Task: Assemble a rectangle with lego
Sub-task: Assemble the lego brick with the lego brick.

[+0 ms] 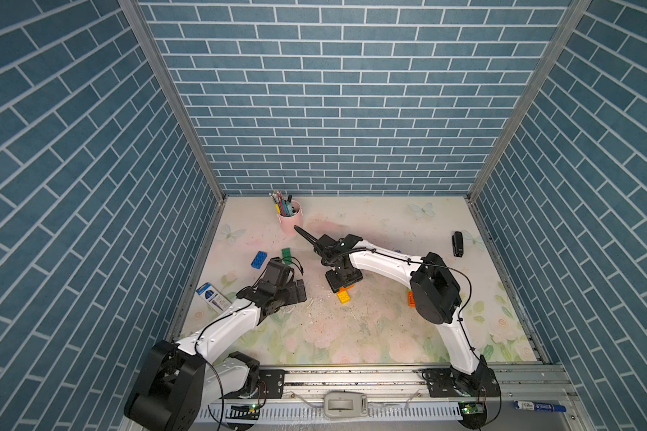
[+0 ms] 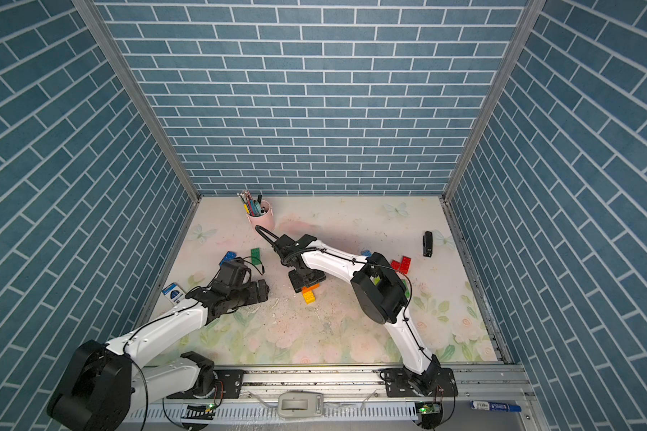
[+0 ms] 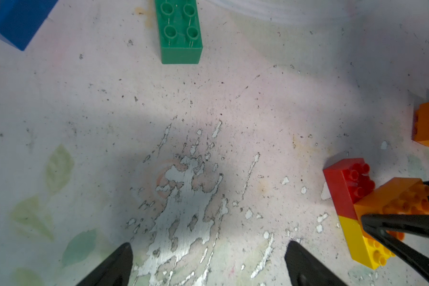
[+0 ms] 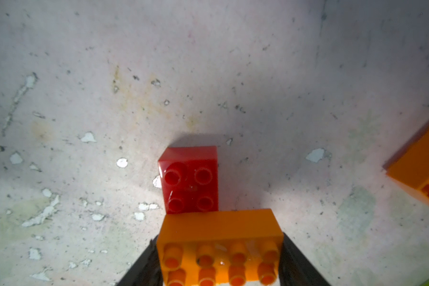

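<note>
Orange eight-stud brick (image 4: 219, 230), glossy; red brick (image 4: 190, 178) beside, four studs showing.

Both top views look steeply down from high on the robot's side onto the whole bench (image 1: 370, 336), almost identically. Each wrist camera faces the bench from close by; both catch the red brick (image 3: 342, 188) and orange brick (image 4: 218, 222).
</note>
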Robot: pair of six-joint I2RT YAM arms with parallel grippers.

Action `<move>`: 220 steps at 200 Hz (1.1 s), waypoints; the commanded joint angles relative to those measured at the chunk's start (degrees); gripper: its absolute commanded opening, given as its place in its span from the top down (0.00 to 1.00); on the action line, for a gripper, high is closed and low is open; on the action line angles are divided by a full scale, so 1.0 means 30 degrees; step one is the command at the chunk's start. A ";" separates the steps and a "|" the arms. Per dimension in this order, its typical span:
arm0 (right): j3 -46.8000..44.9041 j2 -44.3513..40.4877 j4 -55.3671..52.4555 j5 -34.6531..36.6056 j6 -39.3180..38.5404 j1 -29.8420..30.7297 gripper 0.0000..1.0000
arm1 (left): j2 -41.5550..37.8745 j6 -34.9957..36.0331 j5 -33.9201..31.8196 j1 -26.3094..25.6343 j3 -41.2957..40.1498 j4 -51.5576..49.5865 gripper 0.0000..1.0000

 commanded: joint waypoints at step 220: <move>0.0329 -0.1143 -0.0433 -0.0189 -0.0404 -0.0199 0.02 | -0.1566 0.0292 -0.0370 0.0123 0.1121 -0.1645 0.01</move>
